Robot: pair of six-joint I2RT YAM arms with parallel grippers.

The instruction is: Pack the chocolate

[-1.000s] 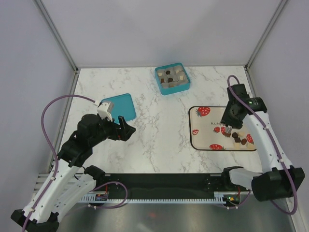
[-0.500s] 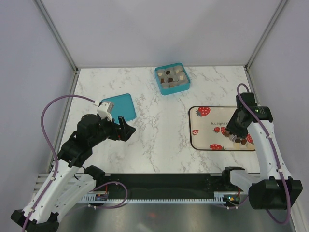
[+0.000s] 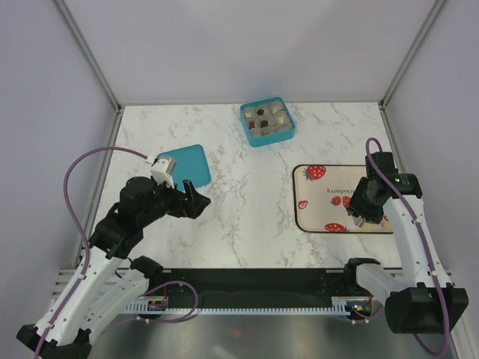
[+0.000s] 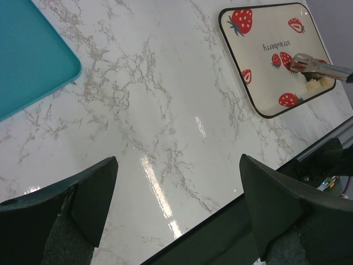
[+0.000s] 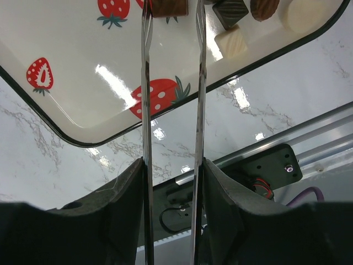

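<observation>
Several pieces of chocolate lie at the right end of the strawberry-print tray (image 3: 318, 196). In the right wrist view I see a brown piece (image 5: 169, 5), a dark block (image 5: 230, 12), a tan block (image 5: 231, 42) and a whitish round one (image 5: 303, 13). My right gripper (image 5: 172, 15) carries two long metal blades. They stand apart on either side of the brown piece, with a thin gap on its right side. The teal box (image 3: 267, 123) at the back holds more chocolate. My left gripper (image 4: 177, 165) hangs wide open over bare marble, with nothing in it.
A flat teal lid (image 3: 185, 163) lies on the marble just behind my left gripper (image 3: 196, 196). The black front rail (image 5: 265, 165) runs close below the tray's near edge. Grey walls close in the table on three sides.
My right arm has swung toward the near right over the tray, and its blades have spread a little. The left arm has not moved.
</observation>
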